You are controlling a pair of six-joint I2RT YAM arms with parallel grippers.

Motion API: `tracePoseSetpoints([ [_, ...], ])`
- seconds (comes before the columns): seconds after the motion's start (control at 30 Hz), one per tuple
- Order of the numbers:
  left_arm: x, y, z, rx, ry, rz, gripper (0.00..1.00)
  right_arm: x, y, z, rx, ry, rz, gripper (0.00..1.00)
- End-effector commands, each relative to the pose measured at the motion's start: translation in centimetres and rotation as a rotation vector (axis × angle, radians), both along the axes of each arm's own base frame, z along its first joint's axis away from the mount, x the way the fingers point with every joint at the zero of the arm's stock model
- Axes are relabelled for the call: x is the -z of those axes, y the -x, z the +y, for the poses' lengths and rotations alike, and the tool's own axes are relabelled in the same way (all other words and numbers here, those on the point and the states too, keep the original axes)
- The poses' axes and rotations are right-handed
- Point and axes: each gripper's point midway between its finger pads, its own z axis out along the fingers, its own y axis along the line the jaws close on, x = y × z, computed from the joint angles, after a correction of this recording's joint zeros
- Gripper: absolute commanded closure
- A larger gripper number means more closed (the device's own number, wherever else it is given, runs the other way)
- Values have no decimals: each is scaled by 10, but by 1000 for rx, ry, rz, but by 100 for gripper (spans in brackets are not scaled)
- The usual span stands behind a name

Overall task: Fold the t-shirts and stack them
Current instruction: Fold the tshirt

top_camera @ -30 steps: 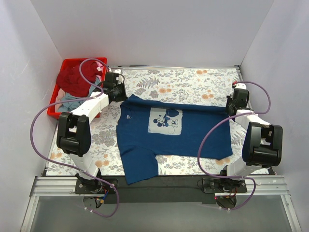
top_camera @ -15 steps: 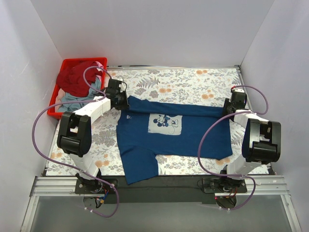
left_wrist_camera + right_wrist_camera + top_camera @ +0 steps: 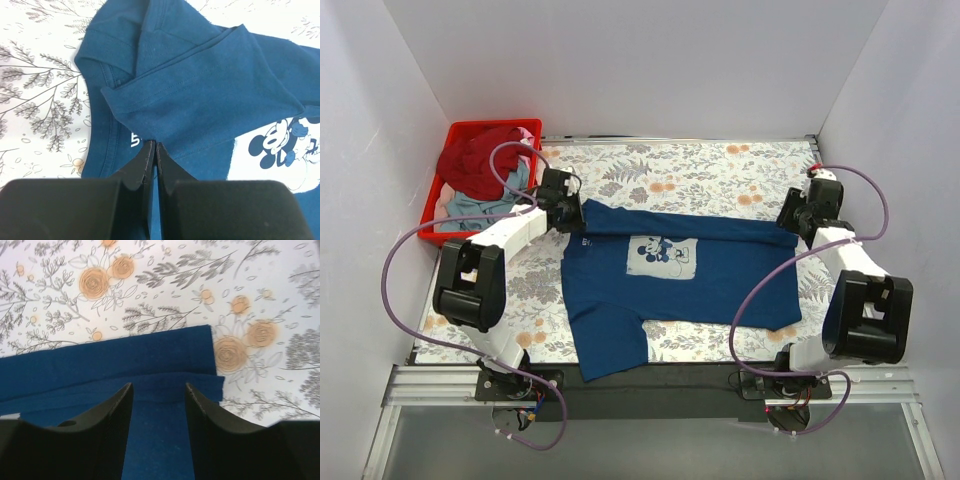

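The navy blue t-shirt with the pale mouse print lies flat on the floral table, its far edge folded toward me. My left gripper is at the shirt's far left corner; in the left wrist view it is shut on the hem of the folded-over navy sleeve. My right gripper is at the far right corner; in the right wrist view it is open just above the folded navy edge. The dark red t-shirt and the pale grey-blue t-shirt lie bunched in the crate.
The red plastic crate stands at the far left corner of the table, close behind my left arm. White walls enclose the table on three sides. Floral tablecloth shows beyond the shirt and along its left side.
The left gripper carried the shirt's far edge toward me, folding it over so the print's top is covered. The right gripper has let go and now stands open above the fold.
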Motion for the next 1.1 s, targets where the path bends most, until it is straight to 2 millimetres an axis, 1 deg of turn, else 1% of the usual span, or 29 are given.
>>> tracePoseSetpoints([
  [0.0,-28,-3,6,-16,-14,-87,100,-1,-17,18,-73,-81,-14,49],
  [0.03,-28,-3,6,-17,-17,-89,100,1,-19,20,-84,-88,-9,49],
  [0.07,-29,-2,7,-15,-20,-93,100,10,-21,21,-91,-94,15,49],
  [0.1,-29,-2,7,-14,-21,-95,100,7,-27,21,-104,-87,7,49],
  [0.13,-28,-2,7,-12,-22,-97,100,15,-29,22,-117,-94,27,49],
  [0.2,-26,-1,7,-12,-23,-96,100,13,-39,23,-135,-91,23,50],
  [0.23,-24,-1,7,-12,-23,-94,100,21,-42,25,-147,-100,41,50],
  [0.4,-17,2,8,-9,-27,-87,100,36,-50,30,-186,-118,88,50],
  [0.43,-15,2,8,-8,-29,-86,100,45,-48,32,-192,-129,116,51],
  [0.53,-11,4,8,-6,-31,-79,100,57,-41,38,-208,-150,154,51],
  [0.67,-8,4,9,-8,-32,-79,100,67,-33,41,-225,-156,196,52],
  [0.77,-4,5,10,-7,-34,-74,100,69,-27,42,-229,-161,226,52],
  [0.8,-3,4,14,-24,-57,-76,100,71,-23,43,-230,-162,242,53],
  [1.07,1,4,15,-27,-60,-74,100,69,-2,44,-230,-159,276,56],
])
